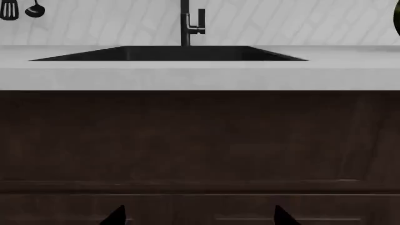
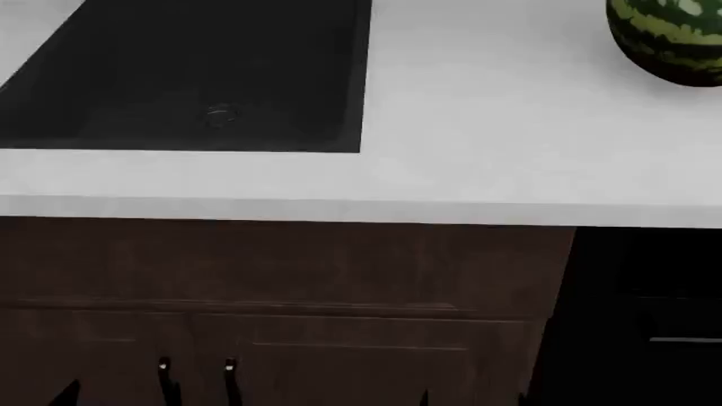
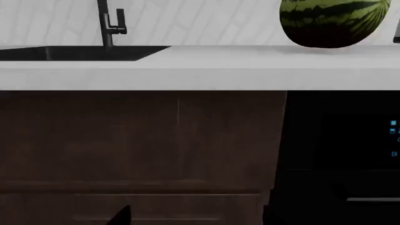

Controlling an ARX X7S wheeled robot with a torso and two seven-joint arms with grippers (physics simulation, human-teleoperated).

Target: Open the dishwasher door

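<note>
Right hand [image 3: 194,215] open; dishwasher door [image 3: 340,154] upright, handle horizontal.

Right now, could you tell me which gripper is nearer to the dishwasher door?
The right. The right gripper faces the brown cabinet just beside the dishwasher door, whose handle shows nearby. The left gripper faces the cabinet below the sink, farther off.

The black sink [image 1: 168,53] is sitting recessed in the white countertop [image 1: 200,75]. A black faucet [image 1: 189,23] is rising behind the sink against the pale tiled wall [image 1: 281,21]. Two dark utensils [image 1: 22,9] are hanging on that wall, well aside of the faucet. Dark brown cabinet fronts [image 1: 200,140] are filling the space below the countertop. The left gripper [image 1: 200,216] is showing two black fingertips [image 1: 115,216] spread apart.
</note>
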